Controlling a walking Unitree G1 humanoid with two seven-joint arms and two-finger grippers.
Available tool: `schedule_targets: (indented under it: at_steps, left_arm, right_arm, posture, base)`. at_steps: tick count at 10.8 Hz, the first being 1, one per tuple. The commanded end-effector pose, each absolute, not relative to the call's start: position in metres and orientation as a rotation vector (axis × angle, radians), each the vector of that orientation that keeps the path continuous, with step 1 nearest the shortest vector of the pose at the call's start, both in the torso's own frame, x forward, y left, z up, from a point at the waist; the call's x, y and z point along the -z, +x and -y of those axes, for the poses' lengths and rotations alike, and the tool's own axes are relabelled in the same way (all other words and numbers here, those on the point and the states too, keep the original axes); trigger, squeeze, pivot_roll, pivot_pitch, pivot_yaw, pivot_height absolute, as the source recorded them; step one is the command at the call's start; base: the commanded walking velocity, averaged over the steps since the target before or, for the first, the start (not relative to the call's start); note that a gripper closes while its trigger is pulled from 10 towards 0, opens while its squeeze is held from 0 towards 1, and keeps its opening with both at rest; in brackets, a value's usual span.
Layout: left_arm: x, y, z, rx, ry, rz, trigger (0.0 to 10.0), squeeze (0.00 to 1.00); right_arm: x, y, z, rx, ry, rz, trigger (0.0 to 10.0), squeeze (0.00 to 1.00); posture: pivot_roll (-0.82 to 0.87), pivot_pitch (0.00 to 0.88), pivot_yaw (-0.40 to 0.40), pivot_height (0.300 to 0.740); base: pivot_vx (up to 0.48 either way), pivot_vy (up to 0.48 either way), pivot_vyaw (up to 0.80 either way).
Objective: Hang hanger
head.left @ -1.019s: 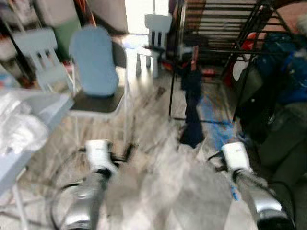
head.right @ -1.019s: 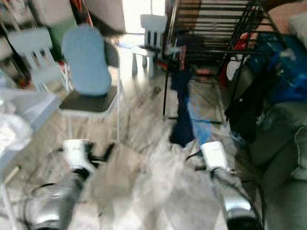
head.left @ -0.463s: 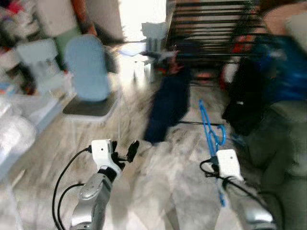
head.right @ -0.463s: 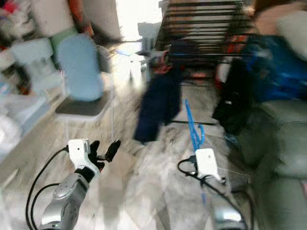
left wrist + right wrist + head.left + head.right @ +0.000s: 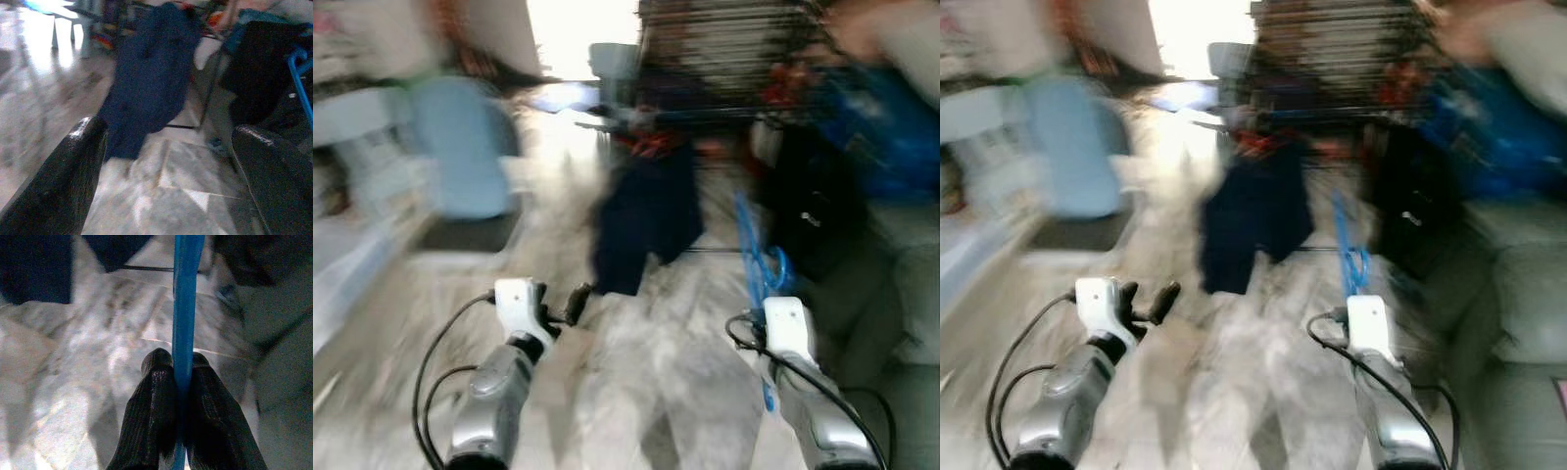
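We see a dark navy cloth garment (image 5: 651,211) hanging at upper centre, a blurred pale blue chair (image 5: 460,147) at left, over marbled grey floor tiles (image 5: 646,372).

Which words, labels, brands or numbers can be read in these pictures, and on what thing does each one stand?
None can be read.
Blue hanger, clamped in the right hand: no print shows on it.
Dark garment on the rack: no label shows.
Left hand: its white wrist block bears no mark that I can read.
The head views are blurred by motion, so any small print there is lost.
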State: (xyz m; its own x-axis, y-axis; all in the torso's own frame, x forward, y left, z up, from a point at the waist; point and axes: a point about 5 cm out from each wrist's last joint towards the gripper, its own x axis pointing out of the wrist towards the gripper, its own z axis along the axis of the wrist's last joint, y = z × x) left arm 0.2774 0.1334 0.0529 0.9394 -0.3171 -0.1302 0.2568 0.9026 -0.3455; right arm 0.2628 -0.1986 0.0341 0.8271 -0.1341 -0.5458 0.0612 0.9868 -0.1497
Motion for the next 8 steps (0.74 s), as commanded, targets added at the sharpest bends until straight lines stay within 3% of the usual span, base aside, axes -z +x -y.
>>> schedule_targets:
  at_steps: [1,5,8]
  left_arm:
    - [-0.055,0.279,-0.127,0.324,-0.327,-0.177,10.0,0.0]
    - [-0.056,0.281,-0.125,0.329,-0.331,-0.173,10.0,0.0]
    - [-0.06,0.284,-0.121,0.337,-0.342,-0.167,10.0,0.0]
  right_arm:
    - [-0.034,0.262,0.207,0.127,-0.132,-0.595,10.0,0.0]
    - [-0.036,0.27,0.201,0.112,-0.117,-0.589,10.0,0.0]
    - [-0.036,0.275,0.194,0.063,-0.081,-0.609,10.0,0.0]
  posture:
    - [-0.24,0.0,0.064,0.74]
    - [-0.23,0.0,0.056,0.74]
    - [-0.24,0.0,0.064,0.74]
  base:
    - [0.431,0.0,0.0]
    - [0.428,0.0,-0.13]
    - [0.304,0.371,0.0]
